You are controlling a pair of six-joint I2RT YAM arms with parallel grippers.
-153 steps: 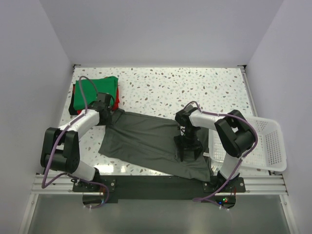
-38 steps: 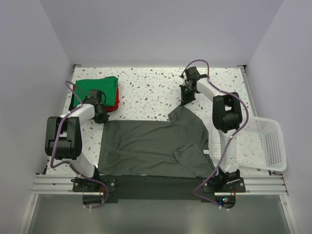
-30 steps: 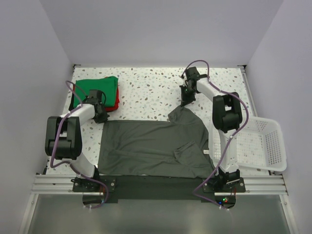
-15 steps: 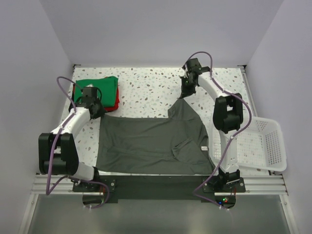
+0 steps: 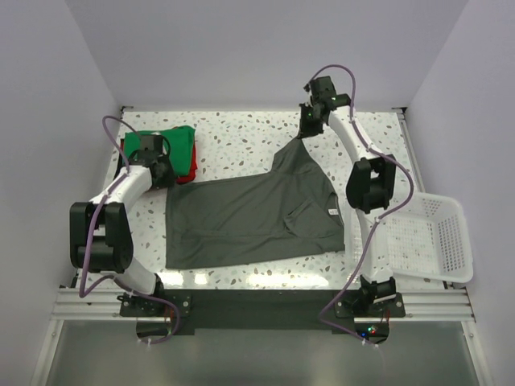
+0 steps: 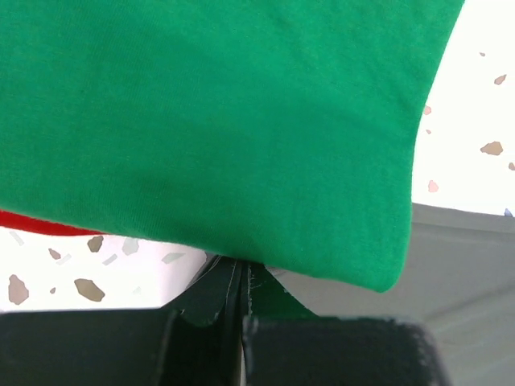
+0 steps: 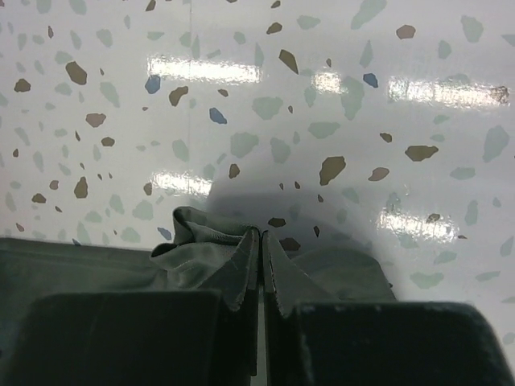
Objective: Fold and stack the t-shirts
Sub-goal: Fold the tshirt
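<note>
The charcoal-grey t-shirt (image 5: pixel 249 217) lies spread over the middle of the table. Its far right corner is pulled up to my right gripper (image 5: pixel 306 133), which is shut on a bunched fold of the grey cloth (image 7: pixel 201 245); the right gripper (image 7: pixel 261 241) hangs over bare speckled tabletop. My left gripper (image 5: pixel 163 174) is shut on the shirt's far left corner (image 6: pixel 278 293), right against the folded green t-shirt (image 5: pixel 165 139). The green t-shirt (image 6: pixel 209 121) fills the left wrist view above the left gripper (image 6: pixel 241 277). It lies on the folded red t-shirt (image 5: pixel 187 170), whose edge (image 6: pixel 32 223) peeks out.
A white mesh basket (image 5: pixel 438 241) stands at the right edge of the table, beside the right arm. The speckled tabletop (image 5: pixel 241 137) shows bare at the back between the two grippers. White walls close in the table on three sides.
Both grippers have moved toward the far side, dragging the grey shirt away from the near edge. The right one has carried its corner further back and the cloth now lies stretched more smoothly.
</note>
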